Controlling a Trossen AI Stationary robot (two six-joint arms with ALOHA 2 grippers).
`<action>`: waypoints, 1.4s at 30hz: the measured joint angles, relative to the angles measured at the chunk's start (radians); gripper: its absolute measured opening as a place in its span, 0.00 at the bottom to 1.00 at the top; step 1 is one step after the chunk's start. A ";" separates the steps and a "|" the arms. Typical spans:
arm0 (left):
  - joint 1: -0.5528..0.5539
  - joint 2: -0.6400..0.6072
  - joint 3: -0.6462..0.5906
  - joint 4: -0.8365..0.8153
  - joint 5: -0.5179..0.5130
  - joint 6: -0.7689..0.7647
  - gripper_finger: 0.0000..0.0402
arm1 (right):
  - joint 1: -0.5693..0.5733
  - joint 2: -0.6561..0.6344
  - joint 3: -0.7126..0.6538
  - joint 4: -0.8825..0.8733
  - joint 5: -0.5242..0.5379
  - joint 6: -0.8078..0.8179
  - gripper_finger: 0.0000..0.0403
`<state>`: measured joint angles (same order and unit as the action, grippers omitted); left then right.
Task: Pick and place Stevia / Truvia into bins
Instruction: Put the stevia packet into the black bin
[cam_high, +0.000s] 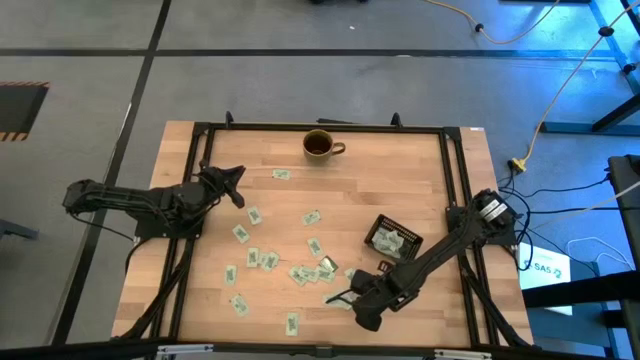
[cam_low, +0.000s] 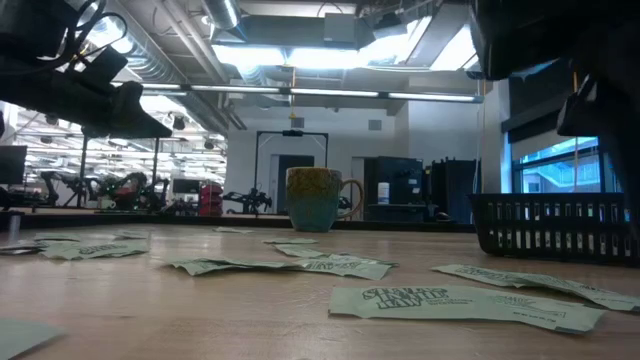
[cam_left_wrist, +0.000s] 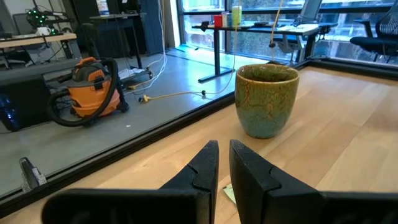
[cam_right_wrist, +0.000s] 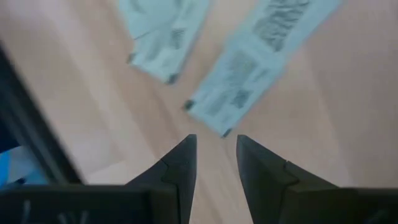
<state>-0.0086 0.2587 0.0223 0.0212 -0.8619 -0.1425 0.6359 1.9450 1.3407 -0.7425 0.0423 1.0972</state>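
The right claw (cam_high: 340, 297) hangs low over the near part of the bench (cam_high: 400, 190), just beside the cluster of sachets (cam_high: 300, 272) that lie scattered flat across the middle of the wood. In the right wrist view its two fingers (cam_right_wrist: 180, 165) stand apart with a clear gap between them and nothing in it, so it is released; two sachets (cam_right_wrist: 249, 81) lie on the wood just ahead of the tips, not touched. The black tray (cam_high: 392, 238) sits right of the scatter, beside the right arm, with a few sachets already inside it. The left claw (cam_high: 236, 186) waits above the far left part of the bench, pointed toward the mug (cam_high: 320, 146) at the far edge. Its fingers (cam_left_wrist: 208, 165) stand nearly together with a thin gap, and nothing is between them. In the low view a sachet (cam_low: 450, 303) lies flat in the foreground, the mug (cam_low: 315, 198) stands behind it and the tray (cam_low: 555, 225) is at the right.
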 joint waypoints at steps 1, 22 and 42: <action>0.000 0.001 0.000 0.000 0.000 0.000 0.08 | -0.002 0.000 -0.005 0.002 0.008 0.000 0.29; 0.000 0.003 0.000 0.000 0.000 0.000 0.08 | -0.023 0.014 -0.137 0.180 0.005 -0.055 0.29; 0.000 0.003 0.000 0.000 0.000 0.000 0.08 | -0.025 0.023 -0.118 0.125 0.007 -0.033 0.29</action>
<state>-0.0086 0.2619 0.0223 0.0212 -0.8623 -0.1425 0.6113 1.9676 1.2228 -0.6174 0.0498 1.0645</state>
